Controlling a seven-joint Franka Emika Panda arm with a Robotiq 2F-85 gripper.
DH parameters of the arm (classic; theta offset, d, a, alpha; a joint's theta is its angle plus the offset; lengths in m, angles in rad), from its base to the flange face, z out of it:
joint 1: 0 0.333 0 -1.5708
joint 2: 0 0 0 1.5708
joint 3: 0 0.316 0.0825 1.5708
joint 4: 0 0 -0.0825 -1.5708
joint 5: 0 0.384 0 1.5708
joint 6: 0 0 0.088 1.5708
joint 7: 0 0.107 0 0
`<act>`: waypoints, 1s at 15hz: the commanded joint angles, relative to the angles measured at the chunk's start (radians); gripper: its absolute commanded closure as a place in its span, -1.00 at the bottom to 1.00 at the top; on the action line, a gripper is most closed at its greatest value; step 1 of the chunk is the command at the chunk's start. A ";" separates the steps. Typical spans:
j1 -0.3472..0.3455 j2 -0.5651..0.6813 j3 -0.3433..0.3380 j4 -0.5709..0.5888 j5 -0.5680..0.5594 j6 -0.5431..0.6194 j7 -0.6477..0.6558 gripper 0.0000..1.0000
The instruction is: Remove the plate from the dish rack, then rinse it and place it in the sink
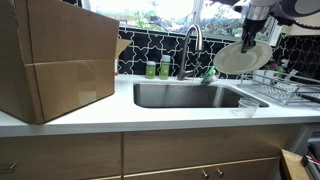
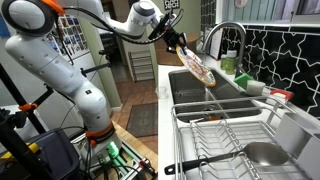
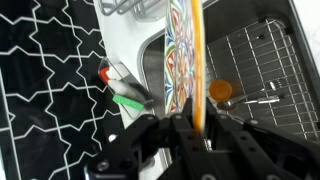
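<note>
My gripper (image 1: 251, 36) is shut on the rim of the plate (image 1: 238, 58) and holds it tilted in the air, right of the faucet (image 1: 192, 42) and over the right end of the sink (image 1: 160, 96). In an exterior view the plate (image 2: 196, 69) shows a colourful patterned face, with the gripper (image 2: 173, 40) above the sink (image 2: 190, 100). In the wrist view the plate (image 3: 198, 60) stands edge-on between the jaws (image 3: 198, 128). The wire dish rack (image 1: 286, 93) lies to the right on the counter; it fills the foreground in an exterior view (image 2: 225, 140).
A big cardboard box (image 1: 55, 60) stands on the counter left of the sink. Green bottles (image 1: 158, 69) and a green brush (image 1: 210, 74) sit by the faucet (image 2: 226, 36). A ladle (image 2: 262, 155) lies in the rack. A wire grid (image 3: 255, 55) shows below the plate.
</note>
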 commanded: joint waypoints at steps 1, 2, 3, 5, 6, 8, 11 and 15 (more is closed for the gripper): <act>0.019 0.080 -0.011 0.023 -0.064 0.116 -0.021 0.94; 0.016 0.099 -0.009 0.026 -0.082 0.147 -0.015 0.94; 0.013 0.121 -0.006 0.032 -0.102 0.179 -0.008 0.94; 0.008 0.156 -0.003 0.043 -0.143 0.238 0.011 0.94; 0.007 0.173 -0.003 0.050 -0.157 0.266 0.024 0.94; 0.008 0.207 -0.004 0.067 -0.166 0.326 0.049 0.94; 0.009 0.259 0.000 0.099 -0.136 0.375 0.095 0.94; 0.009 0.304 -0.002 0.127 -0.092 0.417 0.147 0.94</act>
